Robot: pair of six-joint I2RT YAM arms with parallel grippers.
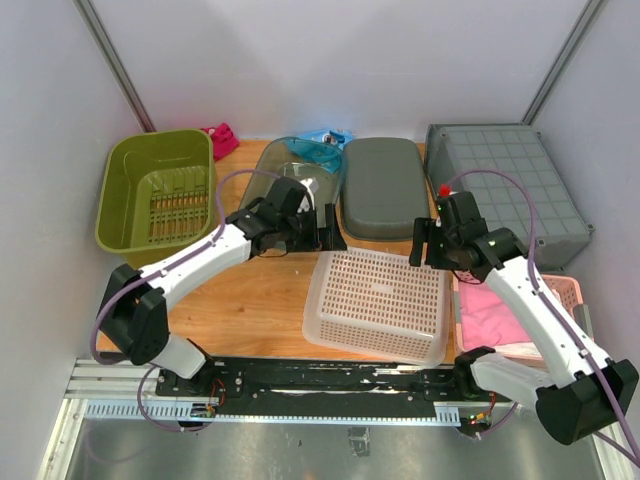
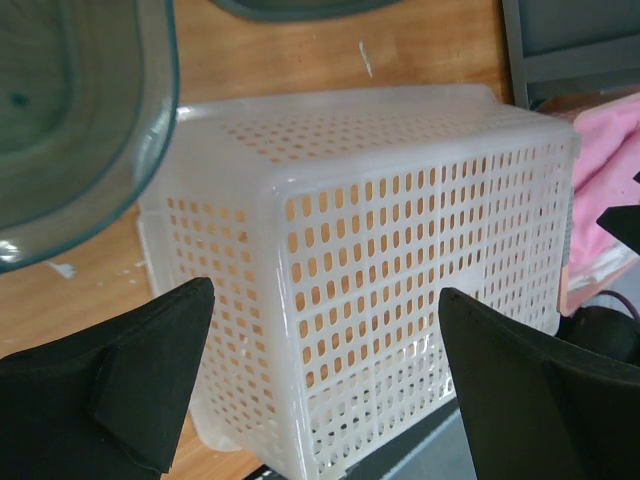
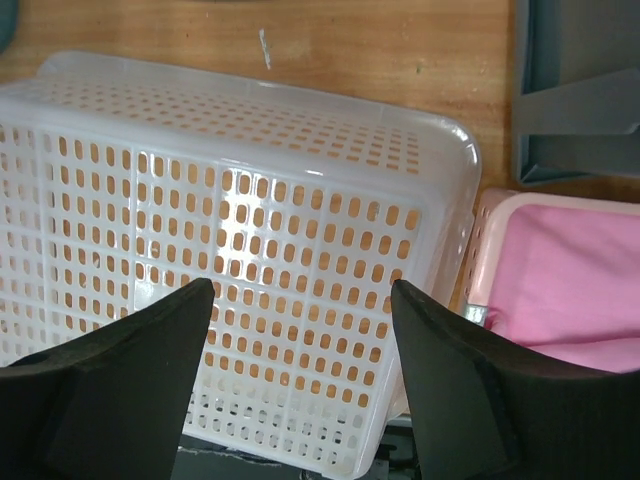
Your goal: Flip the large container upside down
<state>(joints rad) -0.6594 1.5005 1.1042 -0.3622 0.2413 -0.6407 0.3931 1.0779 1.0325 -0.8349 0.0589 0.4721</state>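
The white perforated basket sits bottom-up at the middle of the worktop's near edge, the left gripper and right gripper hanging over its far side with fingers spread, holding nothing, while the pink bin beside it at the near right corner holds pink cloth.

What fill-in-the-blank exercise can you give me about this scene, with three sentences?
1. The white perforated basket lies with its bottom facing ____.
2. The left end effector and the right end effector are both ____ and hold nothing.
3. The slotted tub at the left of the table is coloured ____.
Missing words: up; open; green.
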